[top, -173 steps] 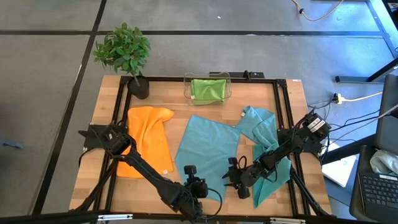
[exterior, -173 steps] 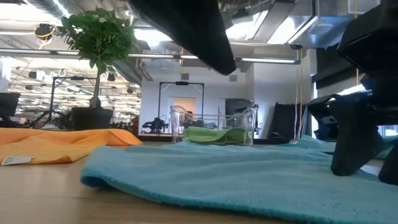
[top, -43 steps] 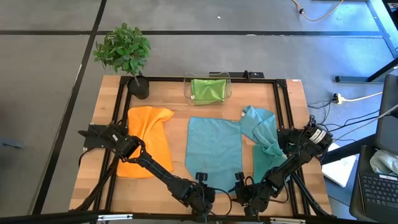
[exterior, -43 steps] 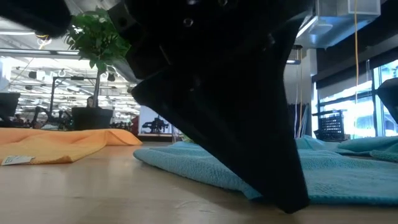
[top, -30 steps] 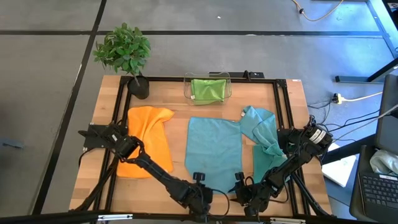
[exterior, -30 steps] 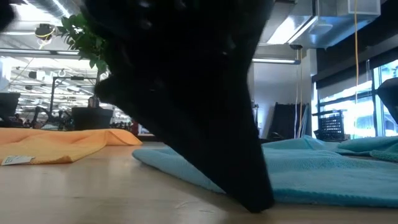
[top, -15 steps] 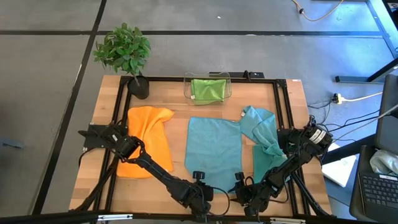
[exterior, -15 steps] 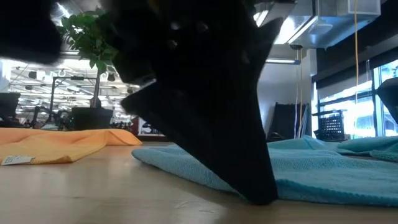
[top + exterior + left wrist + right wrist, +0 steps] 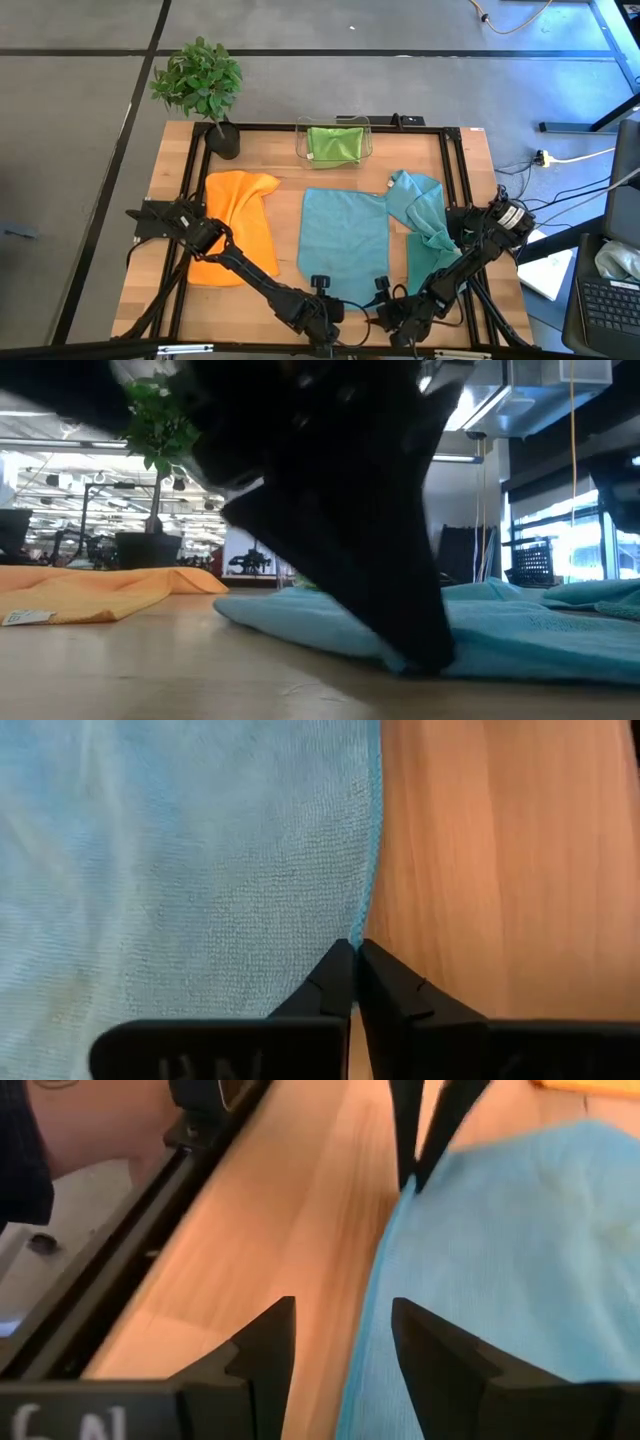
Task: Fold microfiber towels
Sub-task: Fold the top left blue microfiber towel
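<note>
A teal towel (image 9: 345,240) lies spread flat on the table's middle. My left gripper (image 9: 320,292) is shut at its near left corner; its dark bulk fills the low view, tip down on the towel (image 9: 540,645). My right gripper (image 9: 340,1335) stands open at the near right corner, one finger on either side of the towel's near edge (image 9: 372,1315). Whether those fingers touch the cloth, I cannot tell. An orange towel (image 9: 240,225) lies at the left. A second teal towel (image 9: 425,225) lies rumpled at the right. A lime green towel (image 9: 335,145) sits in a clear bin. My left gripper pinches the teal towel's near edge (image 9: 366,925) at the left corner, only at the ends of its two fingers (image 9: 335,975). The fingers slant down from the near left. The cloth stays flat on the table around the pinch; one layer shows.
A potted plant (image 9: 200,85) stands at the far left corner. The clear bin (image 9: 365,140) stands at the far edge. A black frame rail (image 9: 150,1230) runs along the table's near edge, close behind both grippers. Bare wood (image 9: 500,870) shows in front of the towel.
In the low view my left gripper's tip has come far down and now rests on the teal towel's near edge. The middle teal towel has turned straight; the other towels lie where they were.
</note>
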Robot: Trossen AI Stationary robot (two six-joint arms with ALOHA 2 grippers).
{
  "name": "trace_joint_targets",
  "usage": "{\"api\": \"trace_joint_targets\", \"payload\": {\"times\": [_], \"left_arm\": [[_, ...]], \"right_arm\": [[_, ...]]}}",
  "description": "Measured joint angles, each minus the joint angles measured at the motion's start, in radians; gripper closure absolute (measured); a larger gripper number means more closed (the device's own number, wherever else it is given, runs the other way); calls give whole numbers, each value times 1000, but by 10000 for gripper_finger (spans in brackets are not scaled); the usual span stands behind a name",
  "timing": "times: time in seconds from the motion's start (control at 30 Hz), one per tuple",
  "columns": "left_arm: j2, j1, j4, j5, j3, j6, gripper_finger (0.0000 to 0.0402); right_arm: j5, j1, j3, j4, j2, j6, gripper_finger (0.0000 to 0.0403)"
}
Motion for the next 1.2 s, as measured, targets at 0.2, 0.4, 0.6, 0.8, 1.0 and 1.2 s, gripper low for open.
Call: {"api": "trace_joint_targets", "payload": {"times": [0.2,0.4,0.6,0.8,1.0,1.2], "left_arm": [[-7,3,8,-49,13,6,399],[-7,5,-11,-109,44,8,400],[-7,8,-11,-126,52,16,400],[-7,12,-31,-138,52,17,400],[-8,30,-30,-145,52,17,398],[-8,35,-30,-146,52,30,398]], "right_arm": [[0,-52,19,5,0,-41,233],[0,-98,20,8,0,-53,233],[24,-95,20,9,0,-53,233],[35,-89,20,45,0,-53,233],[78,-98,20,66,0,-60,233],[88,-150,20,56,0,-81,233]]}}
